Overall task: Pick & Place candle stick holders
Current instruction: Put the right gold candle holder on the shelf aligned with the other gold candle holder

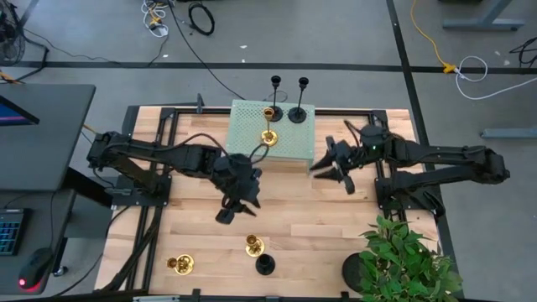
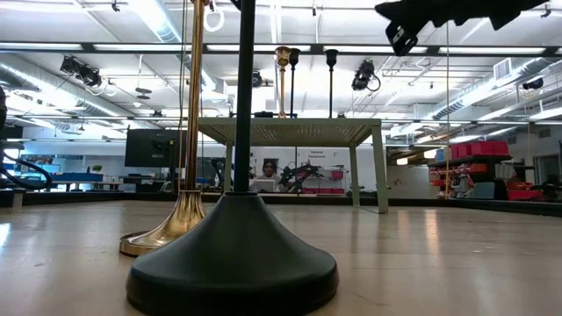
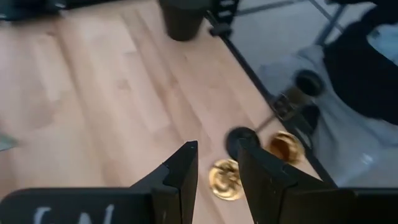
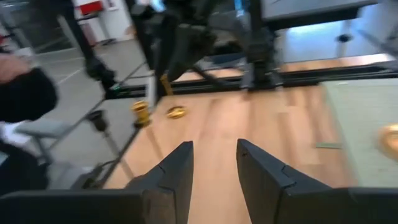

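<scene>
Two black candle stick holders (image 1: 297, 115) (image 1: 273, 101) and a brass one (image 1: 268, 137) stand on their bases on a pale green perforated platform (image 1: 252, 143) at the table's far middle. A brass holder (image 1: 254, 245) and a black one (image 1: 265, 265) stand near the front edge, another brass one (image 1: 179, 264) at the near left. My left gripper (image 1: 239, 205) hovers open over the bare wood, above the near pair (image 3: 225, 179). My right gripper (image 1: 331, 168) hangs open and empty in the air beside the platform's right edge.
A black pot (image 1: 357, 273) with a green plant (image 1: 407, 256) fills the near right corner. Black frame rails (image 1: 159, 201) run along the table's sides. The platform stands on legs (image 2: 380, 171). Bare wood lies between the platform and the near holders.
</scene>
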### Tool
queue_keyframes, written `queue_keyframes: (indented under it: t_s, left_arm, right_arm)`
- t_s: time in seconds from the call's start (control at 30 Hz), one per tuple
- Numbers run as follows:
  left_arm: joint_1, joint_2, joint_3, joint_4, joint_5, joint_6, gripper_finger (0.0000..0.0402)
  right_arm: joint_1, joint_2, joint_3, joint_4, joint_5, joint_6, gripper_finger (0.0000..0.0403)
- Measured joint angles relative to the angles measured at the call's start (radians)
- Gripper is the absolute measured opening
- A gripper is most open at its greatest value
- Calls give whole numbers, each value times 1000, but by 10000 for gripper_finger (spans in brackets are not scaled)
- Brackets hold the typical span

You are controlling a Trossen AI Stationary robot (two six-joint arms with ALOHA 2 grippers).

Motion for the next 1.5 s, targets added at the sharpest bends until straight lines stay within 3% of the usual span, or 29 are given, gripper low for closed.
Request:
queue_keyframes:
  t_s: [0.2,0.47,0.67,1.0,1.13,1.27,1.5]
  left_arm:
    - [-77,0,0,-73,-25,0,115]
    - [-144,0,-4,-101,-133,-42,115]
    - [-158,-1,-125,-38,-147,-154,115]
    - [-219,-2,-365,316,-135,-269,115]
    - [-252,-2,-440,445,-177,-289,115]
    - [-275,-2,-528,678,-243,-290,115]
    - [-295,-1,-597,756,-334,-342,115]
  right_arm:
    - [133,1,-89,135,60,70,123]
    - [278,2,-185,321,176,131,123]
    - [373,1,-198,355,279,125,123]
    - [431,1,-198,353,362,96,123]
    - [431,1,-198,353,363,95,123]
    - [431,1,-198,354,384,85,123]
    - [431,1,-198,354,385,77,123]
